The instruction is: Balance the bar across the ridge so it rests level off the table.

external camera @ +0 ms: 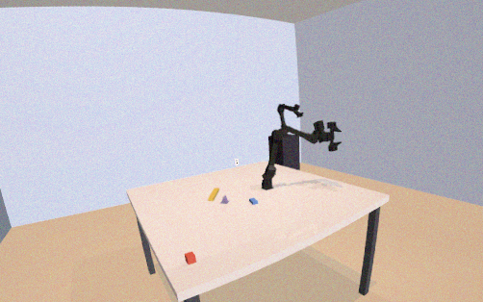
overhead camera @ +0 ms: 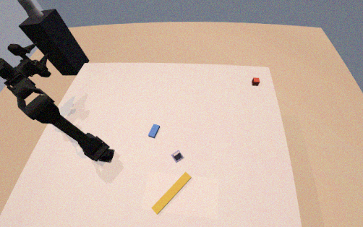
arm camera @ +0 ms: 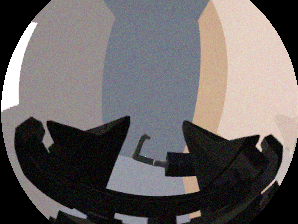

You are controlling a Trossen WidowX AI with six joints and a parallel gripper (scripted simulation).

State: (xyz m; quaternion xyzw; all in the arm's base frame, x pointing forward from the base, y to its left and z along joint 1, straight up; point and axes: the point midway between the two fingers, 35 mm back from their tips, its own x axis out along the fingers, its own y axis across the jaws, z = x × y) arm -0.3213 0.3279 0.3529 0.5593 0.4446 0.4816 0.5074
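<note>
The yellow bar (overhead camera: 171,192) (external camera: 214,194) lies flat on the table, beside the ridge and apart from it. The ridge (overhead camera: 176,154) (external camera: 225,199) is a small grey-purple wedge standing on the table with nothing on it. My gripper (overhead camera: 41,50) (external camera: 340,137) (arm camera: 156,121) is open and empty. It is raised high at the side of the table, far from the bar and the ridge. The wrist view shows neither the bar nor the ridge.
A blue block (overhead camera: 154,131) (external camera: 253,201) lies between the arm's base and the ridge. A red cube (overhead camera: 256,81) (external camera: 190,258) sits near a far corner of the table. A tall black box (overhead camera: 54,40) (external camera: 291,151) stands beyond the table edge, behind the arm.
</note>
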